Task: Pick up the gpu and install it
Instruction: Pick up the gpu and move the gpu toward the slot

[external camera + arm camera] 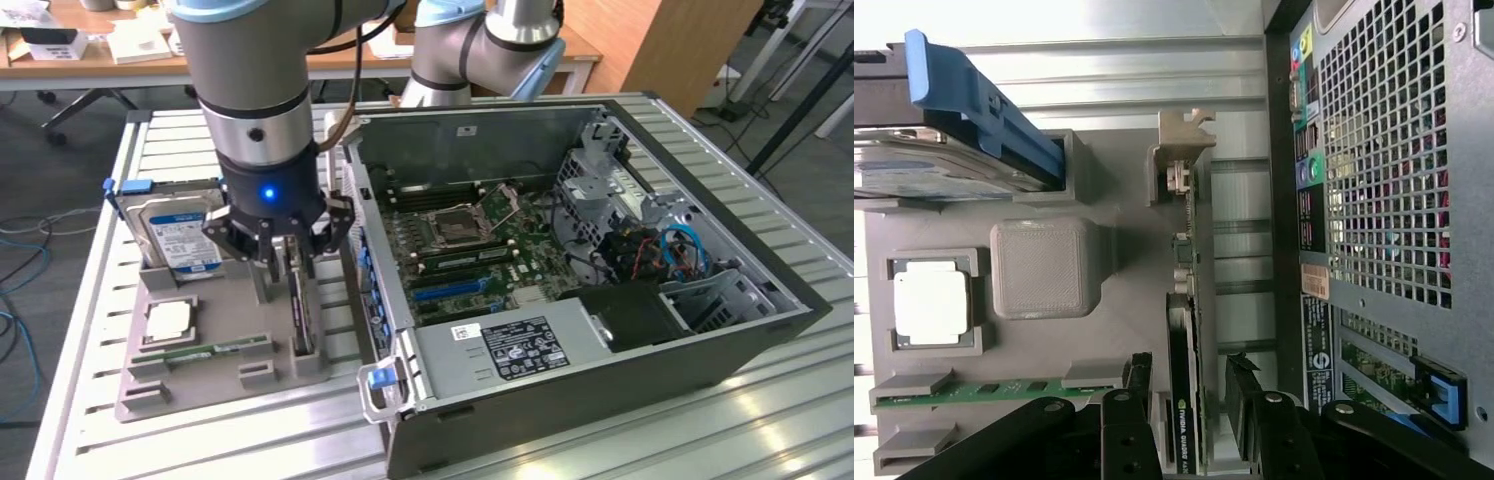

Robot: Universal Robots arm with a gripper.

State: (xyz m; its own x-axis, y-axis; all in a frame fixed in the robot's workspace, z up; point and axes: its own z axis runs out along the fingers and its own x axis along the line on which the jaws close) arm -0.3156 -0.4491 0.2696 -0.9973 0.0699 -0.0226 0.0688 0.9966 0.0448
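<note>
The black gripper is part open, its fingers on either side of the thin, dark, green-edged gpu card. The card stands on edge in a grey plastic holder tray, just beside the open dark-grey computer case.

Soft, even overhead light fills the room. Glare streaks the ribbed tabletop beside the computer case; in the wrist view it washes out white, and the jaws sit nearly black.
</note>
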